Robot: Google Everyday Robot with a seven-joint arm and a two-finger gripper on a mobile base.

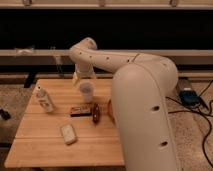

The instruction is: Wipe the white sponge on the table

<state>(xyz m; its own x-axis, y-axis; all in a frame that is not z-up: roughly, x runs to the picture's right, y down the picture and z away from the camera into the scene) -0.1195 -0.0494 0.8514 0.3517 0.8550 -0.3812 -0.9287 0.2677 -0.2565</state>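
Observation:
The white sponge (68, 133) lies flat on the light wooden table (40, 150), in the front-left part of the top. My arm reaches from the right foreground over the table's back edge. My gripper (83, 80) hangs at the back middle of the table, right above a translucent white cup (87, 92). The gripper is well behind the sponge and a little to its right, and apart from it.
A white bottle (44, 99) stands at the table's left. A dark brown snack bar (80, 110), a brown object (96, 113) and an orange object (110, 110) lie mid-table, between the cup and the sponge. Cables and a blue box (188, 96) lie on the floor at the right.

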